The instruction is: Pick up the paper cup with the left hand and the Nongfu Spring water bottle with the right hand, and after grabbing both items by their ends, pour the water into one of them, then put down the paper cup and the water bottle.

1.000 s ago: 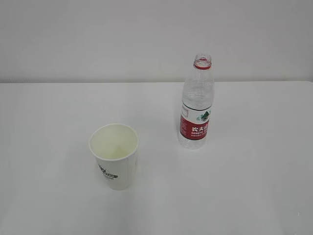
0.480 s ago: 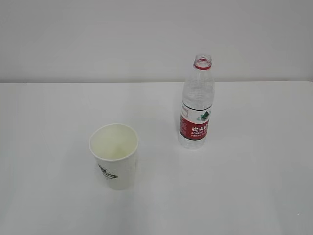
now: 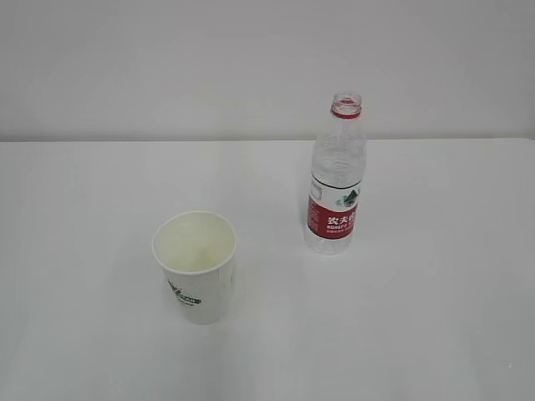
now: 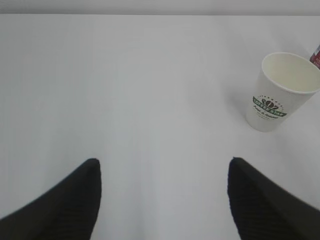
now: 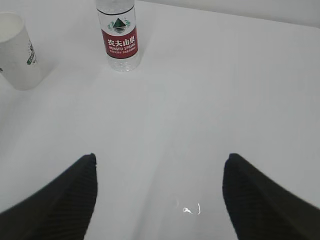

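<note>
Your paper cup (image 3: 195, 266) stands upright on the white surface (image 3: 418, 334), long axis vertical, open mouth up, its green logo facing the camera in the exterior view. The Nongfu Spring water bottle (image 3: 336, 177) also stands upright, uncapped neck pointing straight up, red label toward you; it sits at about 2 o'clock from the cup, well apart from it.

In your left wrist view the left hand's gripper (image 4: 162, 192) has its fingers spread wide with nothing between them, and the cup lies off at 1 o'clock. The right hand's gripper (image 5: 160, 187) is likewise wide apart and holds nothing; the bottle is at 11 o'clock from it.

Compared with a second ago, cup and bottle have not shifted in the exterior view.
</note>
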Action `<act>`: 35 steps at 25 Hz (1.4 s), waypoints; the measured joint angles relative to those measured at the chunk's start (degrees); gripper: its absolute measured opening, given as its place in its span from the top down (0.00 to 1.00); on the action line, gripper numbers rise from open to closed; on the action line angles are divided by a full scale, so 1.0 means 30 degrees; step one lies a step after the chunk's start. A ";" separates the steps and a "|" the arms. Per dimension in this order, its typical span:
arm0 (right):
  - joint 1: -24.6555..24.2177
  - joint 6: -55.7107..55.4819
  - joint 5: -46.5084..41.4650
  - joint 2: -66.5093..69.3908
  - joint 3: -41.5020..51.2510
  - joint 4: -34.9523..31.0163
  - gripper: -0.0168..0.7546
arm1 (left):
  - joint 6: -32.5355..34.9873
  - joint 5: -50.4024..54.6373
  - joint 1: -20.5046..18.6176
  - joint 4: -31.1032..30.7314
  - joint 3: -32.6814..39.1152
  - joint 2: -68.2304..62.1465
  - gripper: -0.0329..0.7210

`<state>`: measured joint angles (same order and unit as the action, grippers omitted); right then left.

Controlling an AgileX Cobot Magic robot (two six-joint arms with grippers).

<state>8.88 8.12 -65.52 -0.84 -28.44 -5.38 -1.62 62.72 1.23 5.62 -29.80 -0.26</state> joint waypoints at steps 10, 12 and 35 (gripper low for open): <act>0.0000 0.0000 0.0000 0.0000 0.0000 -0.0038 0.22 | 0.0000 0.0000 0.0000 0.0000 0.0000 0.0000 0.21; 0.0000 0.0000 0.0000 0.0000 0.0000 -0.0038 0.22 | 0.0000 0.0000 0.0000 0.0000 0.0000 0.0000 0.21; 0.0000 0.1311 0.6049 0.0000 -0.0501 -0.0769 0.22 | 0.1270 -0.4696 0.0000 0.0000 -0.1032 -0.0374 0.21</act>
<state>8.88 12.06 -47.38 -0.84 -29.94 -7.69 2.19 48.63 1.23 5.62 -32.90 -1.39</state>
